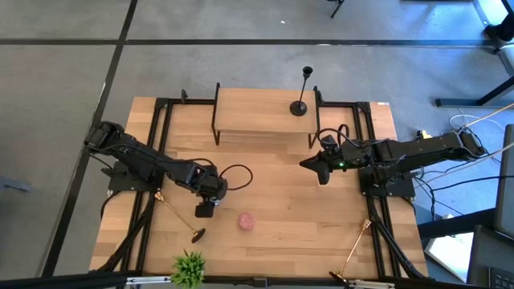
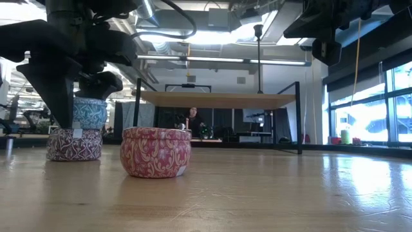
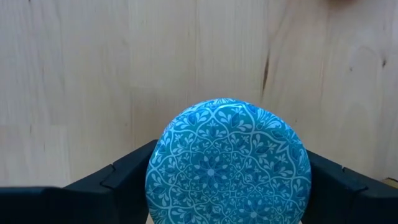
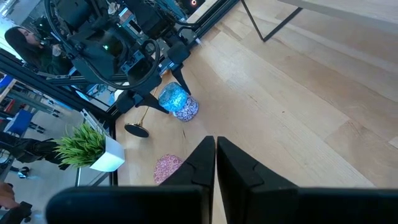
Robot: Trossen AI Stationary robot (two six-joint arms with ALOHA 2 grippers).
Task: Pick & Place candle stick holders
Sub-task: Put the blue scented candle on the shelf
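Left gripper point(image 1: 206, 210) straddles two stacked tins point(image 2: 76, 129); third tin point(image 1: 246, 221) just right; one candle holder point(image 1: 303, 95) on raised shelf point(image 1: 257, 112).
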